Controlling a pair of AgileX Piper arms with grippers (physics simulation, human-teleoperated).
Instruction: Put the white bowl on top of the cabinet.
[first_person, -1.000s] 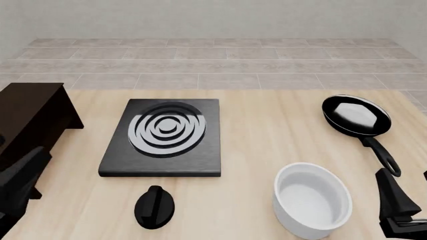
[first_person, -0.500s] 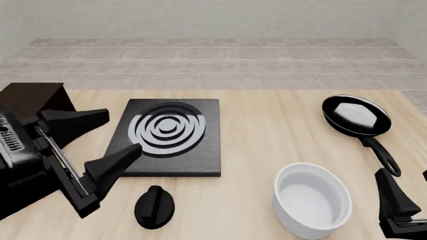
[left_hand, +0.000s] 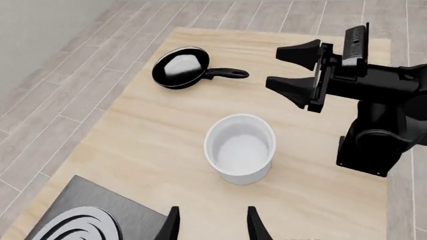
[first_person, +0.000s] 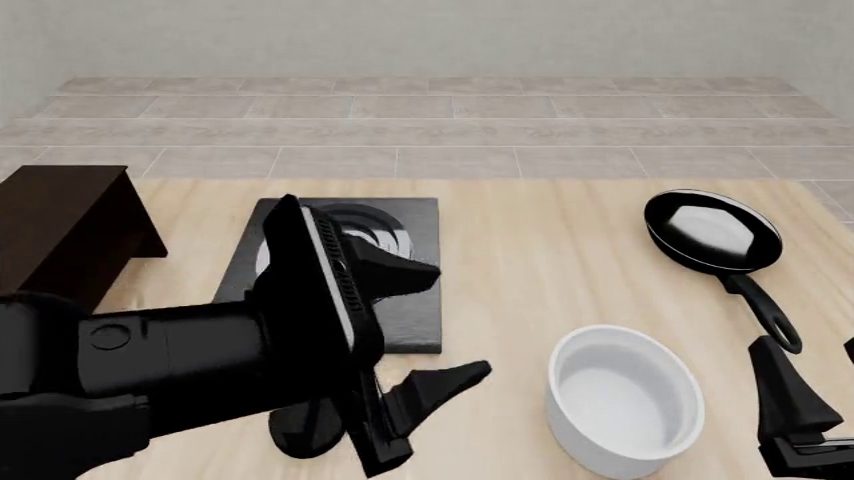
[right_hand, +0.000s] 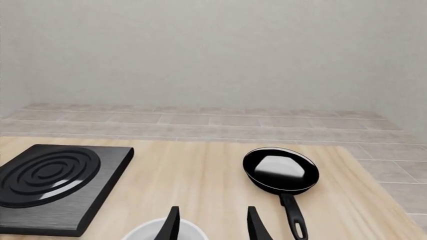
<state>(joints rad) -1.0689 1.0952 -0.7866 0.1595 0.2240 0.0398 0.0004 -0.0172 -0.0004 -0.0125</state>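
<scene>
The white bowl (first_person: 623, 400) stands upright on the wooden table near the front right, its inside showing in the left wrist view (left_hand: 240, 150). The dark cabinet (first_person: 60, 225) stands at the far left of the table. My left gripper (first_person: 461, 320) hangs open over the stove's front edge, left of the bowl and pointing toward it, with nothing between its fingers (left_hand: 172, 225). My right gripper (left_hand: 273, 67) is open and empty just right of the bowl, low at the frame's corner (first_person: 817, 375). Only the bowl's rim (right_hand: 163, 232) shows in the right wrist view.
A flat black stove slab (first_person: 414, 310) with silver rings lies mid-table, mostly under my left arm. A black knob (first_person: 296, 432) lies in front of it, partly hidden. A black frying pan (first_person: 711, 232) rests at the back right, handle toward the front.
My left arm has swung right from the cabinet side, across the stove, so its open gripper now points at the bowl. The bowl and the right arm have not moved.
</scene>
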